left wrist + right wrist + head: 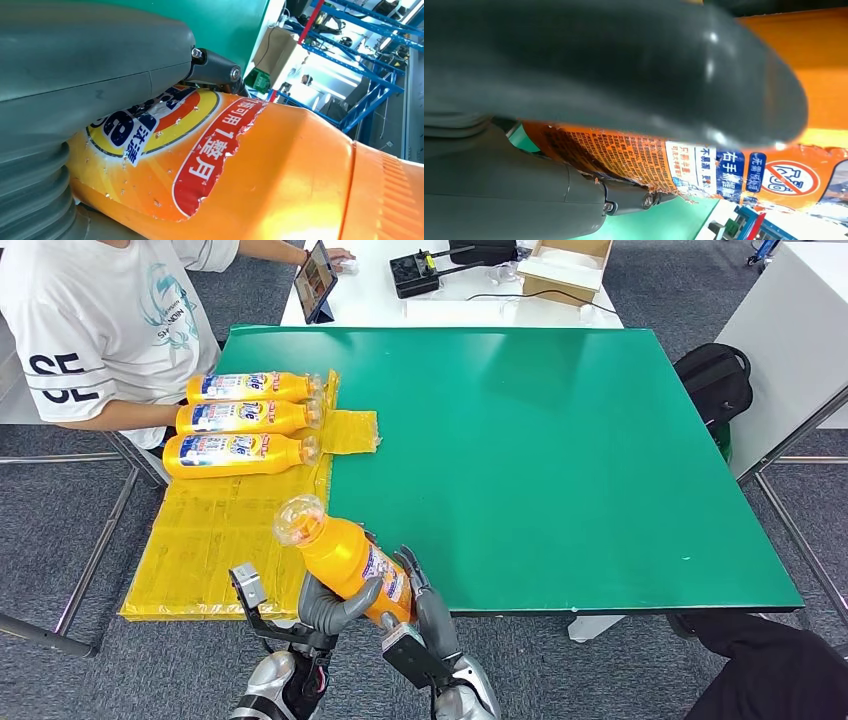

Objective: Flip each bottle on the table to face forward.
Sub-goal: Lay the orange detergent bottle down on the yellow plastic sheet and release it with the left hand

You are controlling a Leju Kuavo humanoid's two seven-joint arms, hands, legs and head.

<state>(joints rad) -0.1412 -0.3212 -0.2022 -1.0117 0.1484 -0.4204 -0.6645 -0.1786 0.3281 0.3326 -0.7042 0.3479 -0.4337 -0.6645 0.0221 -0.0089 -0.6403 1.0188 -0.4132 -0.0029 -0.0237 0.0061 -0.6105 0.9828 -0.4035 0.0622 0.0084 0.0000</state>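
Gripping one orange detergent bottle (345, 558) in left hand (330, 608), clamped on its labelled body, lifted clear of the green bench (560, 440), seemingly for turning before joining three label-up bottles (245, 420) lying on the yellow sheet (215, 540).

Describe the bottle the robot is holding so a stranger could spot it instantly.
Start at the green table and go to its near edge. There an orange bottle is lifted in the left hand, unlike the three lying flat.

Glossy orange plastic bottle (345, 558), torn paper label (200, 150)
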